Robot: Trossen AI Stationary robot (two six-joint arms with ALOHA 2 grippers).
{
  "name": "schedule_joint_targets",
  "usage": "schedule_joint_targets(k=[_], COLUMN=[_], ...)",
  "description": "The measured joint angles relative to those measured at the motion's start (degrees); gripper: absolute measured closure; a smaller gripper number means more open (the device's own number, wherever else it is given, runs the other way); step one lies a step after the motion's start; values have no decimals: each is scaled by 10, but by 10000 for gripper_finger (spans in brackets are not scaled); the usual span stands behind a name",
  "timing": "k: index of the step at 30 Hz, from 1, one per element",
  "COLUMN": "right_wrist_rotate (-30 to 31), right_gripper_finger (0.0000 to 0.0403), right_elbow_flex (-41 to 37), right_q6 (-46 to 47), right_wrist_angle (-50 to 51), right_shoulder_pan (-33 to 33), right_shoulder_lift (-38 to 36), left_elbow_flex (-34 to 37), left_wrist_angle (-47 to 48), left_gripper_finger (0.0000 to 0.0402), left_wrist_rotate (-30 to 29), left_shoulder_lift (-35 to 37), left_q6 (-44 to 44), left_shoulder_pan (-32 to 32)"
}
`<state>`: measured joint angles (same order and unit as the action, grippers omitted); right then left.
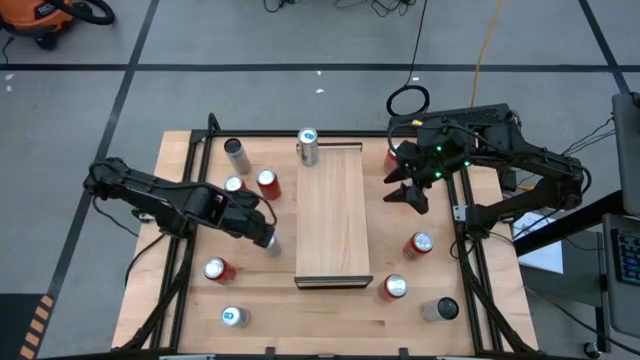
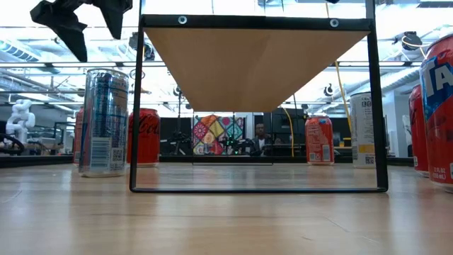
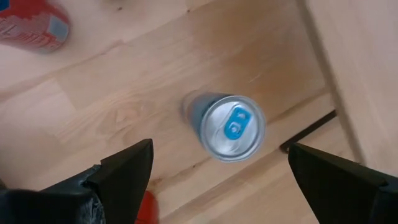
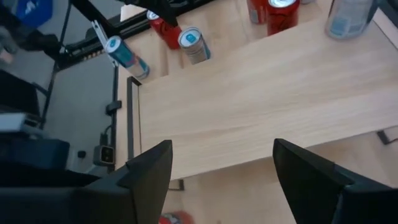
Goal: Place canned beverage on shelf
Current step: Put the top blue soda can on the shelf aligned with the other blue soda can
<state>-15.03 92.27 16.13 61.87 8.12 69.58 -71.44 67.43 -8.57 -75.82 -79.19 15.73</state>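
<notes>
A silver can with a blue tab (image 3: 231,127) stands upright on the worktop just off the shelf's (image 1: 333,215) left long edge, toward its dark-edged near end. The left gripper (image 3: 217,180) hovers above it, fingers spread wide, touching nothing. The shelf is a long pale wood panel, mid-worktop. Off its right edge, the right gripper (image 4: 221,180) hangs partly open and empty.
</notes>
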Motion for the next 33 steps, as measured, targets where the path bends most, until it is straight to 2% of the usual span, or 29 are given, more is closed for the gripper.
schedule_joint_targets(k=[3, 7, 15, 21, 33], right_wrist_rotate=[4, 42, 78, 91, 123], right_gripper_finger=[149, 149, 149, 149, 149], right_elbow_flex=[0, 0, 0, 0, 0], right_q6=[25, 59, 127, 146, 162], right_wrist_angle=[-8, -8, -9, -38, -57], right_shoulder_pan=[0, 0, 0, 0, 0], right_shoulder_lift=[0, 0, 0, 0, 0], left_elbow_flex=[0, 1, 2, 2, 2], left_wrist_angle=[-12, -12, -11, -18, -32], left_gripper_finger=[27, 27, 27, 27, 27], left_wrist_rotate=[-7, -13, -31, -20, 4], left_shoulder_lift=[0, -2, -39, -74, -101], left_q6=[0, 0, 23, 66, 65], left_shoulder_pan=[0, 0, 2, 2, 0])
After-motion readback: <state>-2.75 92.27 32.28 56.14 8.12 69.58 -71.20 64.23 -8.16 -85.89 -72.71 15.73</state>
